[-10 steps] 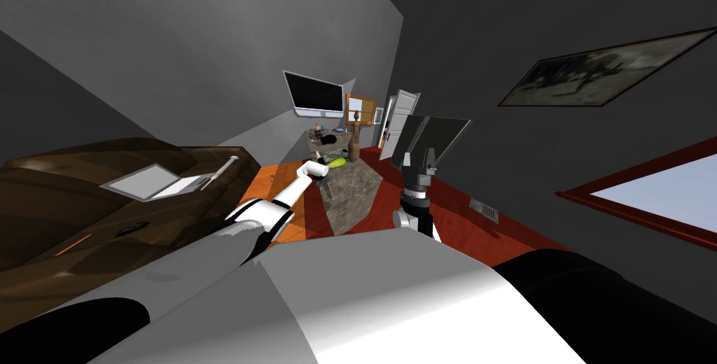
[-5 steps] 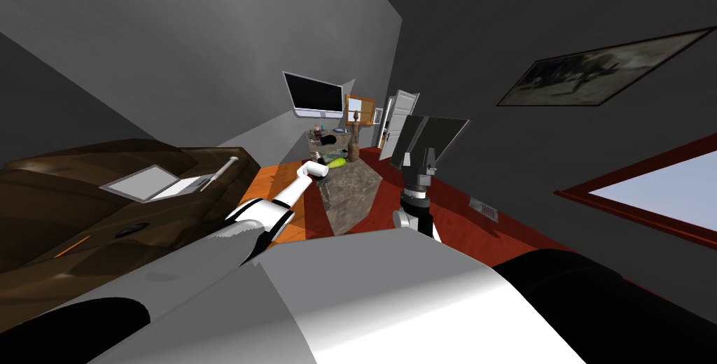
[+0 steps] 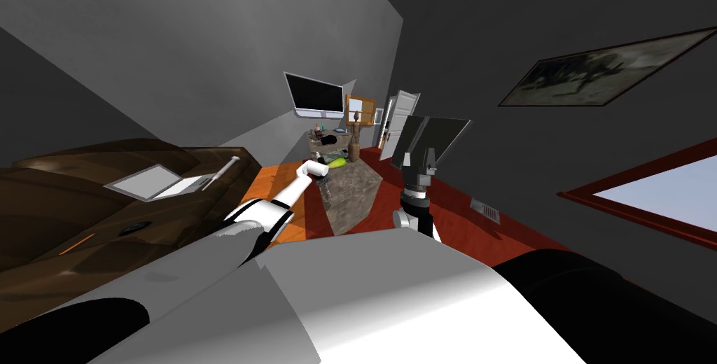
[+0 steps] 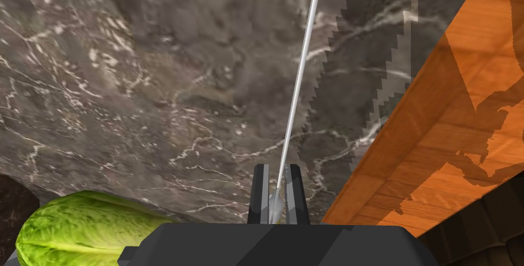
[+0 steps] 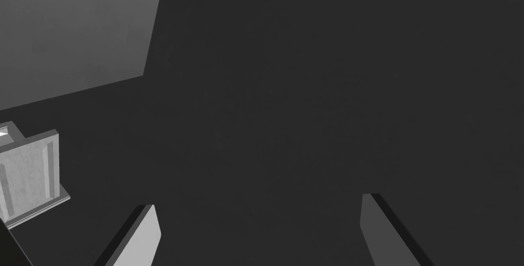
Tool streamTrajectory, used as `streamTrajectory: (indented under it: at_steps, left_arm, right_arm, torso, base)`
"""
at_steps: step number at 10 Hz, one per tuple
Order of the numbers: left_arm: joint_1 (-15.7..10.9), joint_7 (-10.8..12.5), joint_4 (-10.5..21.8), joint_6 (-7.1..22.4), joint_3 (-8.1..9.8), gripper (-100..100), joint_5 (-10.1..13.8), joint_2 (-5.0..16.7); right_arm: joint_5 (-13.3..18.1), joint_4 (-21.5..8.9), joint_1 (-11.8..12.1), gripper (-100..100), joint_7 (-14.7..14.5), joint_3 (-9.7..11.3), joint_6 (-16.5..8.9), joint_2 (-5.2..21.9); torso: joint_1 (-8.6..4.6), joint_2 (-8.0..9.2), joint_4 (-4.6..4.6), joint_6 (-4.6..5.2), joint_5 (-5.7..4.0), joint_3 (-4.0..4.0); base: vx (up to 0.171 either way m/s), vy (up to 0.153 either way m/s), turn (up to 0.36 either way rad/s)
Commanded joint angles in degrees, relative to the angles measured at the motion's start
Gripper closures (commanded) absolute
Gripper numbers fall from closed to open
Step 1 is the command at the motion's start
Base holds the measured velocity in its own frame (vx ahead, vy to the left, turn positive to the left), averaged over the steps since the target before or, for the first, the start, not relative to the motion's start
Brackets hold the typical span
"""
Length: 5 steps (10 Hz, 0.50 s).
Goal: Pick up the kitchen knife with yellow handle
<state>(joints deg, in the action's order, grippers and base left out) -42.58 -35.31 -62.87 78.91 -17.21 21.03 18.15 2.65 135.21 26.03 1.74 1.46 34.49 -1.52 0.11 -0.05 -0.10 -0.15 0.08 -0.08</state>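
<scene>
In the left wrist view my left gripper is shut on the kitchen knife. Its thin pale blade, seen edge-on, runs straight out from between the two fingers over the dark marble tabletop. The handle is hidden between the fingers and the gripper's body, so its colour barely shows. In the head view the left arm reaches forward, and its gripper points down at the far left part of that table. My right gripper is held up to the right of the table, and the right wrist view shows it open with nothing in it.
A green lettuce lies on the marble close beside my left gripper, also seen as lettuce in the head view. Orange wooden floor runs along the table's edge. A brown sofa with a laptop stands to the left.
Both arms keep their places in the head view. The whole picture has shifted very slightly.
</scene>
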Motion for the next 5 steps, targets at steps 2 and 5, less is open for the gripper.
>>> streamTrajectory:
  at_steps: [2, 5]
  left_arm:
    - [0.1, 0.4, -2.3, 2.1, -0.07, 100, 0.3, 0.3]
    - [0.2, 0.5, -3.0, 2.6, -0.11, 0, 0.3, 0.4]
  right_arm:
    - [0.0, 0.0, 0.0, 0, 0.0, 0.0, 0.0, 0.0]
    - [0.0, 0.0, 0.0, 0, 0.0, 0.0, 0.0, 0.0]
  torso:
    - [0.01, 0.01, 0.01, 0.01, 0.01, 0.01]
    - [0.09, 0.03, 0.0, -0.02, 0.04, 0.01]
  base:
    - [0.004, -0.011, 0.025]
    - [0.001, -0.001, 0.009]
